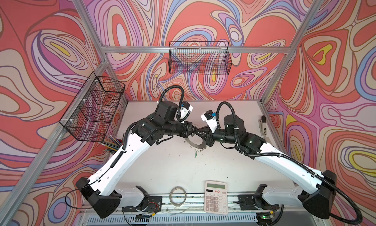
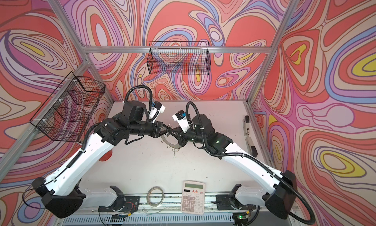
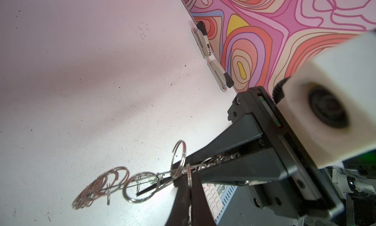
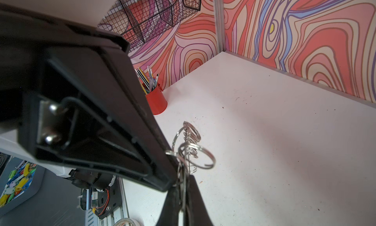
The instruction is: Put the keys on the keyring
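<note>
Black fingers (image 3: 179, 202) of left gripper (image 3: 188, 179) pinch shut on a wire loop of the flat silver metal keyring disc (image 1: 195, 146); right gripper (image 4: 184, 181) is clamped on its rim just beside, disc over mid white table (image 1: 173, 170). Small green piece (image 2: 174, 153) dangles from disc's near edge, tag too small to tell. Further out: red pen cup (image 4: 155, 101) by left wall, two staplers (image 3: 202, 44) right, beige calculator (image 1: 215, 197) & clear tape roll (image 1: 178, 195) at front.

The keyring (image 1: 197, 148) hangs between my jaws over mid-tabletop (image 1: 173, 168); calculator (image 1: 216, 197) right of tape roll (image 1: 171, 195), front edge.
</note>
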{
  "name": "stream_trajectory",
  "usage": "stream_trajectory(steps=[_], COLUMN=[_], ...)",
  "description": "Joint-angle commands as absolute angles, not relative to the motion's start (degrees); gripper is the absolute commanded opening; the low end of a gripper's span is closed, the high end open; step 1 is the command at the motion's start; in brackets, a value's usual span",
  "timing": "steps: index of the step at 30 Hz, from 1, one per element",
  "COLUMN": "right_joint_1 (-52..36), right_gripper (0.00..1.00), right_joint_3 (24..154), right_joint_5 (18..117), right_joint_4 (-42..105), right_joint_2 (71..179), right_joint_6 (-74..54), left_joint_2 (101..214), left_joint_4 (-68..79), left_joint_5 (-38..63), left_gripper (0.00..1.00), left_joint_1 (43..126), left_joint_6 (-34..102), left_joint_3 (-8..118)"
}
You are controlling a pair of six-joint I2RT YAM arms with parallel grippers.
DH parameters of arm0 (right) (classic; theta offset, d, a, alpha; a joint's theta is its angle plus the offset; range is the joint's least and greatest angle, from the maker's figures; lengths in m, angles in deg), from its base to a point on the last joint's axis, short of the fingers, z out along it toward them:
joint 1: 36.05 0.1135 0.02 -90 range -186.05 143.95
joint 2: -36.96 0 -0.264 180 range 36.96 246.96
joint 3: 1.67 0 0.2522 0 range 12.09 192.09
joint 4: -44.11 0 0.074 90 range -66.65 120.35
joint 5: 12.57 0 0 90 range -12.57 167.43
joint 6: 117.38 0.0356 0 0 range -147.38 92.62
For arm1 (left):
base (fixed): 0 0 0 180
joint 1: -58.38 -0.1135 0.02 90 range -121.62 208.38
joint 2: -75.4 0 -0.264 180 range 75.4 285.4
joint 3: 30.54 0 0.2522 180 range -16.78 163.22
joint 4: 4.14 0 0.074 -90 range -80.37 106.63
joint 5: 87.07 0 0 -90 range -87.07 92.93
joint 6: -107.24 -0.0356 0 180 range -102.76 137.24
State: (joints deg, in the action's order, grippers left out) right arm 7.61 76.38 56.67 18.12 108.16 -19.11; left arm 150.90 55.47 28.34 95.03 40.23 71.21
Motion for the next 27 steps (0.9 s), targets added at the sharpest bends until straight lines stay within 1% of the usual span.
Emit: stream_trajectory(steps=[1, 3, 4, 6, 7, 9, 12, 13, 15, 16, 19, 20, 21, 22, 27], right_joint_1=[7.63, 7.63, 7.63, 7.63, 7.63, 7.63, 7.63, 7.59, 7.63, 7.63, 7.63, 7.63, 7.63, 7.63, 7.63], right_gripper=[0.00, 0.00, 0.06, 0.27, 0.35, 0.40, 0.41, 0.39, 0.28, 0.25, 0.24, 0.17, 0.07, 0.00, 0.00], right_joint_3=[75.68, 75.89, 76.10, 76.49, 76.51, 76.43, 76.60, 76.67, 76.94, 77.12, 77.33, 77.45, 77.56, 77.65, 76.94], right_joint_5=[55.67, 55.33, 55.28, 55.70, 55.87, 56.24, 56.87, 56.80, 56.68, 56.80, 56.38, 56.23, 56.30, 56.56, 58.59], right_joint_4=[20.35, 19.24, 18.09, 15.91, 15.06, 13.61, 11.62, 11.12, 10.25, 10.06, 10.74, 10.99, 11.27, 11.30, 12.31], right_joint_2=[107.05, 107.13, 107.14, 106.70, 106.14, 104.82, 103.67, 103.63, 104.14, 104.52, 105.33, 105.49, 105.60, 105.60, 103.77], right_joint_6=[-18.94, -19.24, -19.53, -20.29, -20.64, -21.03, -21.64, -21.81, -22.23, -22.44, -22.55, -22.55, -22.53, -22.55, -22.55], left_joint_2=[150.34, 149.69, 149.50, 149.72, 150.07, 150.89, 151.98, 152.15, 152.39, 152.64, 153.34, 153.35, 153.42, 153.44, 152.85], left_joint_4=[55.30, 55.96, 56.56, 58.34, 59.71, 62.84, 66.52, 67.06, 67.49, 67.73, 68.42, 68.34, 68.42, 68.65, 68.40], left_joint_5=[27.45, 26.77, 26.64, 26.89, 27.31, 27.25, 26.98, 27.49, 28.91, 29.64, 31.99, 32.64, 33.29, 33.31, 31.57], left_gripper=[0.00, 0.00, 0.00, 0.00, 0.00, 0.00, 0.00, 0.00, 0.00, 0.00, 0.00, 0.00, 0.00, 0.00, 0.00], left_joint_1=[94.77, 94.77, 94.77, 94.77, 94.77, 94.77, 94.77, 94.77, 94.77, 94.77, 94.77, 94.77, 94.77, 94.77, 94.82], left_joint_6=[40.21, 39.46, 38.80, 37.34, 36.31, 34.21, 31.66, 31.25, 30.70, 30.61, 30.52, 30.52, 30.53, 30.44, 30.34], left_joint_3=[71.18, 71.58, 72.08, 73.73, 74.98, 77.53, 80.88, 81.61, 82.50, 83.06, 83.78, 83.78, 83.85, 84.07, 83.81])
